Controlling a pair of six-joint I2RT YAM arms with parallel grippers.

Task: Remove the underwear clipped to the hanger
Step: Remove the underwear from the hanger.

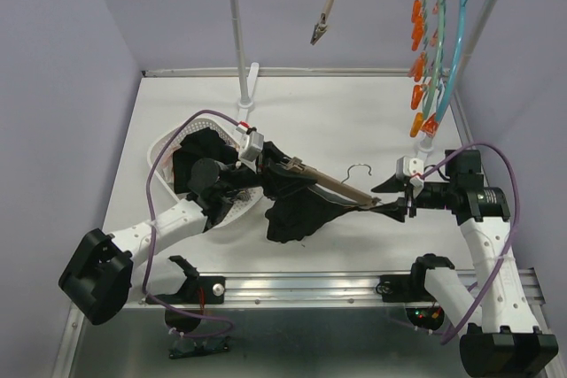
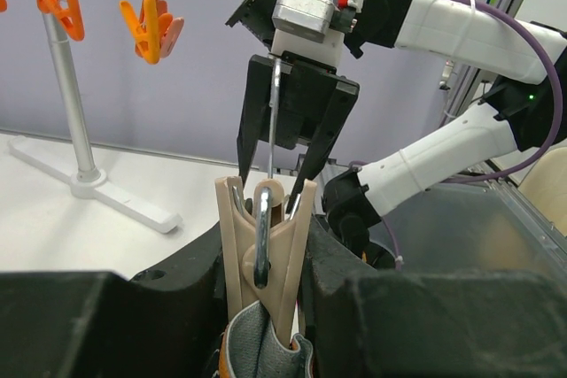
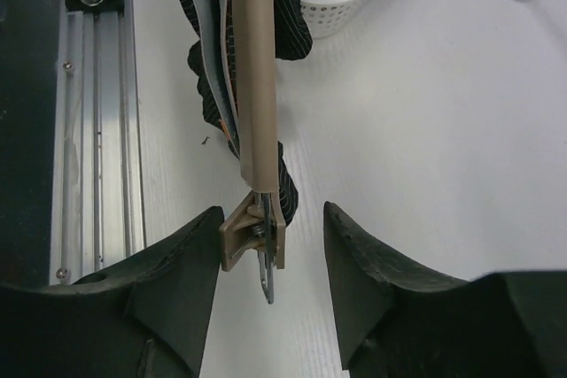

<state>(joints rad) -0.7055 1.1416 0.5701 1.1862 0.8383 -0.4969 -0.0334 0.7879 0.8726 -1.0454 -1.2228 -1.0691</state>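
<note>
A beige hanger (image 1: pixel 328 185) is held slanted above the table with black underwear (image 1: pixel 297 210) bunched under it. My left gripper (image 1: pixel 257 152) is shut on the hanger's left clip (image 2: pixel 266 245), squeezing it. Grey cloth with an orange edge (image 2: pixel 257 343) sits in that clip's mouth. My right gripper (image 3: pixel 273 219) stands open around the right clip (image 3: pixel 252 238). Its left finger (image 3: pixel 190 254) touches the clip and the other finger stands apart. Dark striped underwear (image 3: pixel 288 15) hangs along the bar (image 3: pixel 255 59).
A white basket (image 1: pixel 164 143) holding dark clothes stands at the left. A drying rack post (image 1: pixel 237 33) rises at the back. Ring hangers with orange pegs (image 1: pixel 425 59) hang at the right. An aluminium rail (image 1: pixel 301 285) runs along the near edge.
</note>
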